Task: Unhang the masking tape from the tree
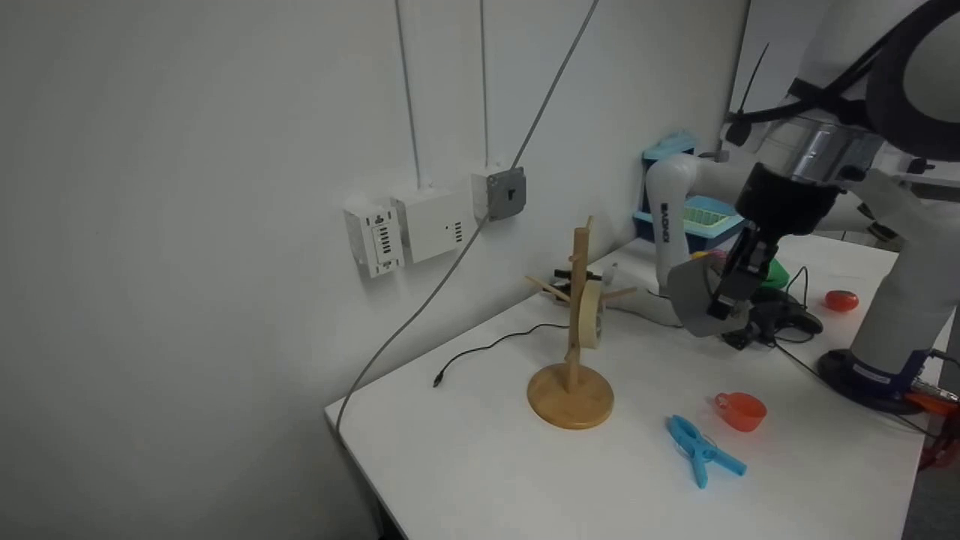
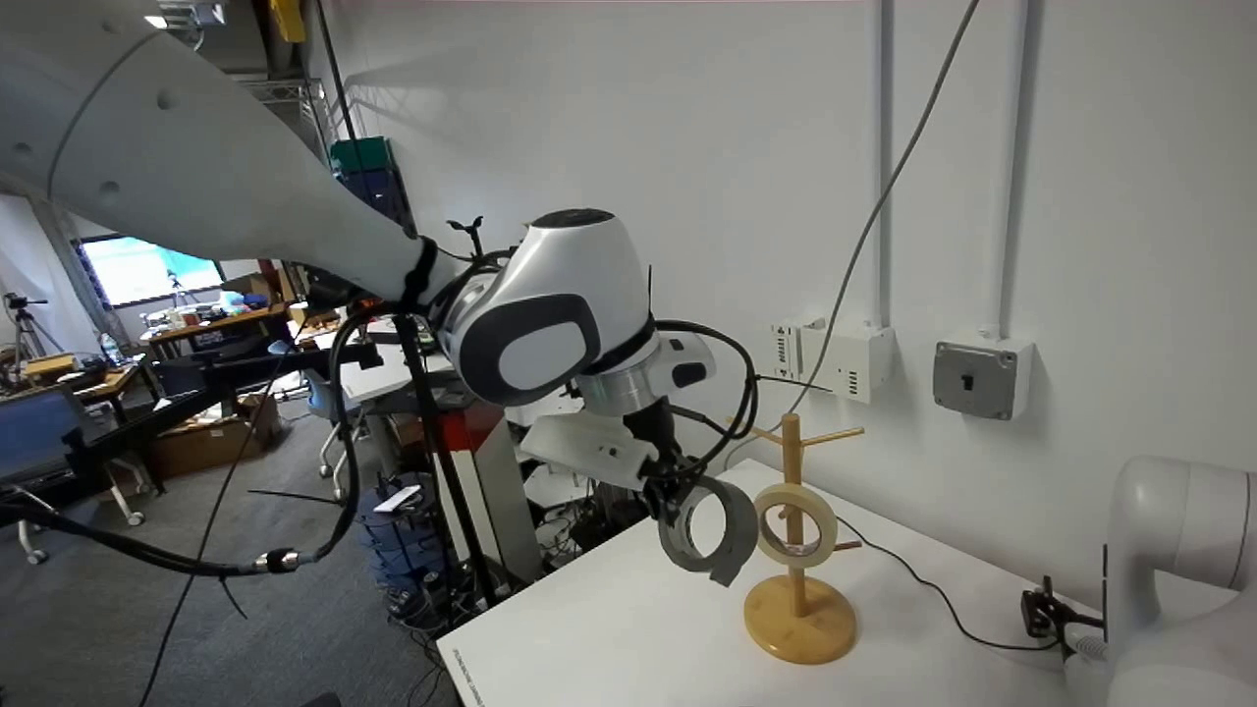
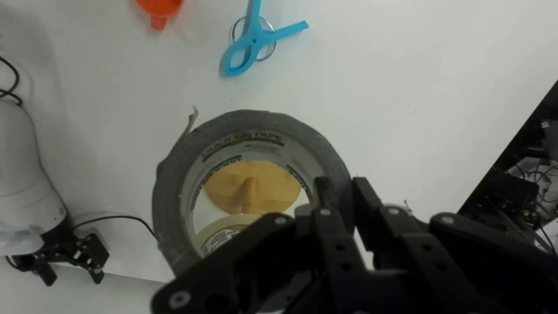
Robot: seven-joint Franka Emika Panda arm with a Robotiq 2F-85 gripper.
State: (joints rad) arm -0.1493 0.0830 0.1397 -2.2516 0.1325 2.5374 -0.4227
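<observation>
Gripper [image 3: 341, 187] clamps the wall of a grey roll [image 3: 168, 192], not the masking tape [image 1: 589, 315], which hangs on the tree [image 1: 578, 262]; with the jaws so occupied, we judge that a sideways move at this height could strike the masking tape or topple the tree, and that releasing here would drop the grey roll. In an exterior view the grey roll [image 2: 741, 520] looks just beside the masking tape, whereas in an exterior view the grey roll [image 1: 694, 296] stands well apart; only the wrist view lets us read its DUCK TAPE print [image 3: 268, 137].
</observation>
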